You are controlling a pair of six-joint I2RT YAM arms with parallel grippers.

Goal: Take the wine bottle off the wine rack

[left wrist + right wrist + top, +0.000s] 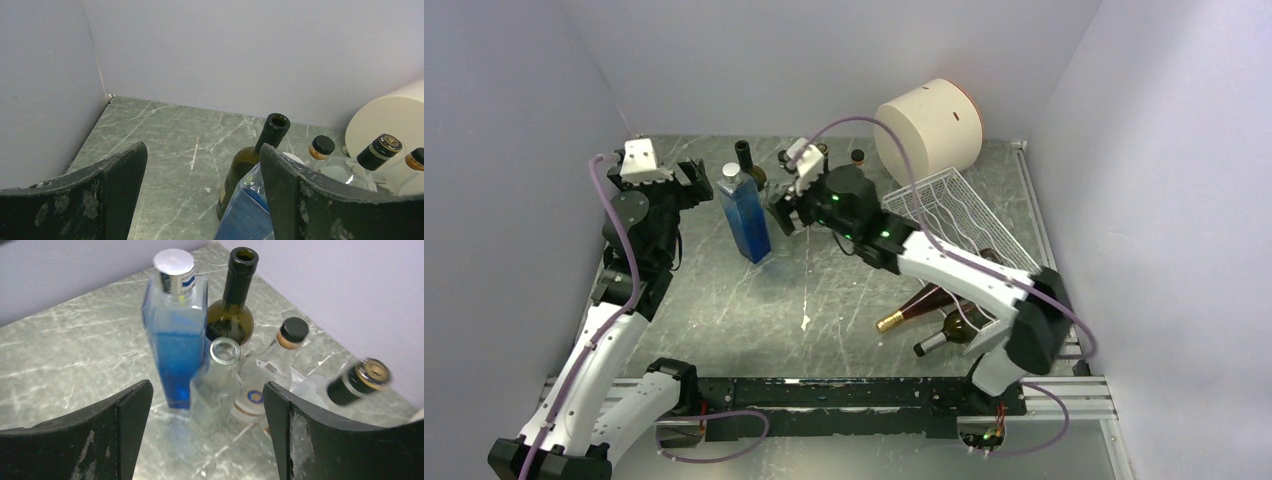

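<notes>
The white wire wine rack stands tilted at the right, in front of a cream cylinder. Two wine bottles lie at its lower end, partly hidden under my right arm: one with a gold foil neck and a dark one with a pale cap. My right gripper is open and empty, well left of the rack, facing a cluster of standing bottles. My left gripper is open and empty beside the blue bottle.
A tall blue bottle stands mid-table. A dark green open bottle, a clear open-necked bottle and capped clear bottles stand behind it. The cream cylinder lies at the back. Walls enclose three sides.
</notes>
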